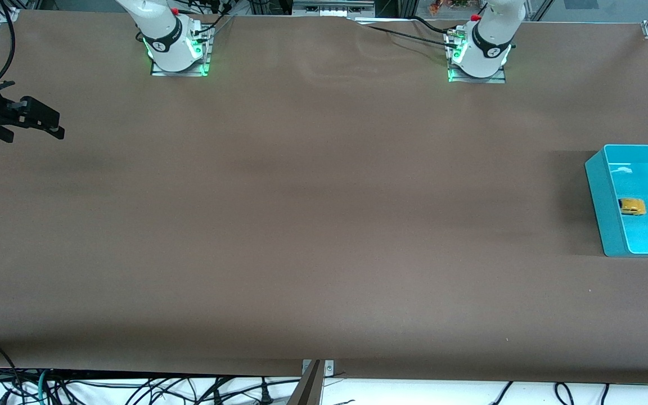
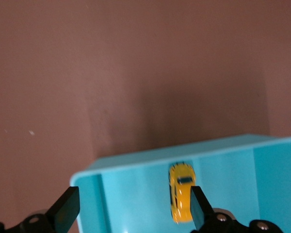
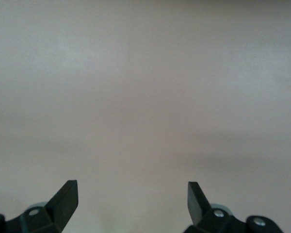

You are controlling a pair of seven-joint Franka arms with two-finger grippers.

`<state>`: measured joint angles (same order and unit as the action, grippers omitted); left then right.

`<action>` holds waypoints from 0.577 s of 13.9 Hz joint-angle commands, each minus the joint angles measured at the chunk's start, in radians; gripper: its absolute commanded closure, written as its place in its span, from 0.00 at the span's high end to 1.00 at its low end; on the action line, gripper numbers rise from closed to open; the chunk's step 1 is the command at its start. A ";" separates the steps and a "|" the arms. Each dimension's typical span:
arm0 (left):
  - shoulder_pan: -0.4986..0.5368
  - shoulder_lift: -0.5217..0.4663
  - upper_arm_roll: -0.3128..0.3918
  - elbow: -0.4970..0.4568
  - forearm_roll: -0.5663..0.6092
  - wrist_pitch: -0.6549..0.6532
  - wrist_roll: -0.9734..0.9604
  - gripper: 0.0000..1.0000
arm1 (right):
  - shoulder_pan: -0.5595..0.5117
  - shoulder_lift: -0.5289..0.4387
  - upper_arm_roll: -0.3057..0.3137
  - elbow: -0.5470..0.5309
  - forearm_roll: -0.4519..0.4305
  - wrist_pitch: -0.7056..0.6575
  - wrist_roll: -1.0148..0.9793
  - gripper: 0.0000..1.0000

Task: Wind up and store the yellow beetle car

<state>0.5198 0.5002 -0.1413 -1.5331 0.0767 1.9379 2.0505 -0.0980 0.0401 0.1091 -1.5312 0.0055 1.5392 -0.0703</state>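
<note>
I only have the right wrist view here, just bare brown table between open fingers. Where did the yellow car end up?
Observer: The yellow beetle car lies inside the teal bin at the left arm's end of the table.
Operator: Is the left gripper holding it?
Observer: No. The left gripper hangs open over the bin, the car free on the bin floor.
Operator: And my right gripper?
Observer: The right gripper waits open over bare table at the right arm's end.
</note>
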 commanded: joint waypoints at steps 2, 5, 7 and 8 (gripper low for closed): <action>-0.130 -0.040 0.006 -0.015 -0.020 -0.077 -0.220 1.00 | -0.003 0.006 0.004 0.022 -0.006 -0.025 0.010 1.00; -0.239 -0.061 0.005 -0.018 -0.058 -0.082 -0.422 1.00 | -0.003 0.006 0.003 0.022 -0.006 -0.025 0.010 1.00; -0.308 -0.098 0.005 -0.016 -0.107 -0.138 -0.580 1.00 | -0.003 0.006 0.004 0.022 -0.006 -0.025 0.010 1.00; -0.331 -0.115 0.003 -0.016 -0.123 -0.157 -0.658 1.00 | -0.003 0.006 0.003 0.022 -0.006 -0.025 0.010 1.00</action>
<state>0.2301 0.4442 -0.1503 -1.5329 -0.0059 1.8293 1.5097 -0.0982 0.0401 0.1091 -1.5312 0.0055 1.5378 -0.0703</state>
